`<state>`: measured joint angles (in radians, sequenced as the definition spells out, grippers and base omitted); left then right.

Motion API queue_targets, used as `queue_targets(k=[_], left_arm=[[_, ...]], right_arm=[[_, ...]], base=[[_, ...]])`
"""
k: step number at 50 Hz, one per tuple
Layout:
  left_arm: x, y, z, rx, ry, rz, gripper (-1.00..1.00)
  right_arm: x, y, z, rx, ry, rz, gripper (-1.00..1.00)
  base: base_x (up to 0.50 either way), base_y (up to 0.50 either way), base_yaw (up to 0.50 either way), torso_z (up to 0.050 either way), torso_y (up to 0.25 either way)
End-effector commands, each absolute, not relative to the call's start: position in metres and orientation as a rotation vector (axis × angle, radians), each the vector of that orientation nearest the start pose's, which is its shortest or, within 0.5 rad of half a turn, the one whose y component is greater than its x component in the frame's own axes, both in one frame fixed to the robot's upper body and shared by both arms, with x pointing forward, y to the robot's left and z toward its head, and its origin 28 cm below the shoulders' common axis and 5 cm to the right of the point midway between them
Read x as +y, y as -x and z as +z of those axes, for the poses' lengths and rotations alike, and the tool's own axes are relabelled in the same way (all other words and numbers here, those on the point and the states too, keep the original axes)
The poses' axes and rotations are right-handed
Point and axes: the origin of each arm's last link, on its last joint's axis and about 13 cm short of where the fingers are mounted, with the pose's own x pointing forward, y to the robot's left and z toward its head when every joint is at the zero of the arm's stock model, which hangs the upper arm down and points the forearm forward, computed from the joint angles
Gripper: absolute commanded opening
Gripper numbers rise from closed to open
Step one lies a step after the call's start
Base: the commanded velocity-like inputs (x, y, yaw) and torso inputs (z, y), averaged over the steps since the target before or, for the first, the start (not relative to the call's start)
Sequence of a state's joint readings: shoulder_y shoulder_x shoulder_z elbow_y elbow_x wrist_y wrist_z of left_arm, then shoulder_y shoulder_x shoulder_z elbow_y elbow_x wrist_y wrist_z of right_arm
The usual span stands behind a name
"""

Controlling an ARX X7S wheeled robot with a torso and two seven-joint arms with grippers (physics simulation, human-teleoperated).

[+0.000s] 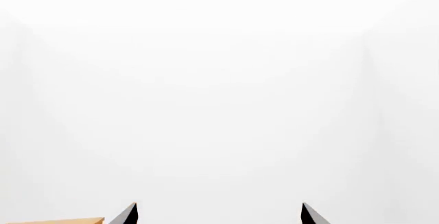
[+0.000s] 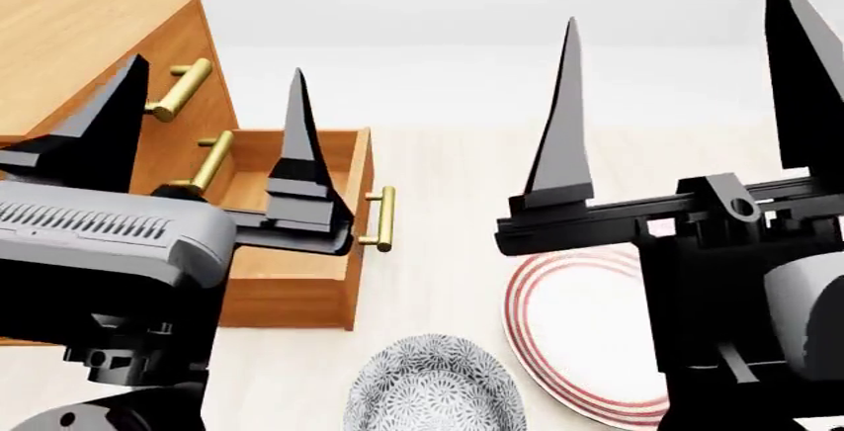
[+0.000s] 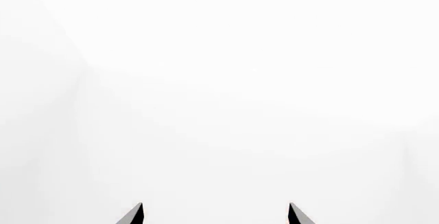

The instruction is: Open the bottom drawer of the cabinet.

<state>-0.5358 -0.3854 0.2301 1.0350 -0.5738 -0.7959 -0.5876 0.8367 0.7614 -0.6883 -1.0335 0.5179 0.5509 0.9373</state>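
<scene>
Pale floor (image 2: 449, 283) in head view: cabinet (image 2: 79, 45) at left, bottom drawer (image 2: 296, 283) pulled out (gold handle (image 2: 382, 218) outward), bowl (image 2: 429, 387), plate (image 2: 580, 337). Left gripper (image 2: 211, 105), right gripper (image 2: 686, 85) raised, jaws wide, empty. Wrist views: spread fingertips (image 1: 127, 215) (image 3: 133, 215), white wall.

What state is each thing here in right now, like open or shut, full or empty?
Bottom drawer: pulled out, nothing visible inside.
Middle drawer: shut.
Top drawer: shut.
Cabinet: standing upright, one drawer out.
Left tool: open, holding nothing, raised.
Right tool: open, holding nothing, raised.
Plate: flat on the surface, empty as far as visible.
Bowl: patterned, contents cannot be told.
</scene>
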Motion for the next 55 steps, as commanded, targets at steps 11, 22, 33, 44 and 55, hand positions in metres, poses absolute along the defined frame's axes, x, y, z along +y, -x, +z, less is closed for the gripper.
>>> queue_targets(k=[11,22,33,44,55], left_arm=[[0.185,-0.171,0.246,-0.653,-0.017,-0.122,1.0],[0.186,-0.17,0.248,-0.657,-0.014,-0.122,1.0],[0.186,-0.166,0.254,-0.674,-0.013,-0.126,1.0],[0.185,-0.163,0.264,-0.694,-0.02,-0.131,1.0],[0.184,-0.162,0.268,-0.704,-0.02,-0.133,1.0]], right_arm=[[-0.086,-0.168,0.272,-0.864,0.253,0.015,1.0],[-0.086,-0.166,0.271,-0.868,0.249,0.017,1.0],[-0.084,-0.163,0.279,-0.891,0.247,0.025,1.0],[-0.084,-0.159,0.292,-0.912,0.256,0.021,1.0],[-0.084,-0.157,0.293,-0.92,0.254,0.025,1.0]], base=[[0.0,0.0,0.0,0.0,0.0],[0.0,0.0,0.0,0.0,0.0],[0.0,0.0,0.0,0.0,0.0],[0.0,0.0,0.0,0.0,0.0],[0.0,0.0,0.0,0.0,0.0]])
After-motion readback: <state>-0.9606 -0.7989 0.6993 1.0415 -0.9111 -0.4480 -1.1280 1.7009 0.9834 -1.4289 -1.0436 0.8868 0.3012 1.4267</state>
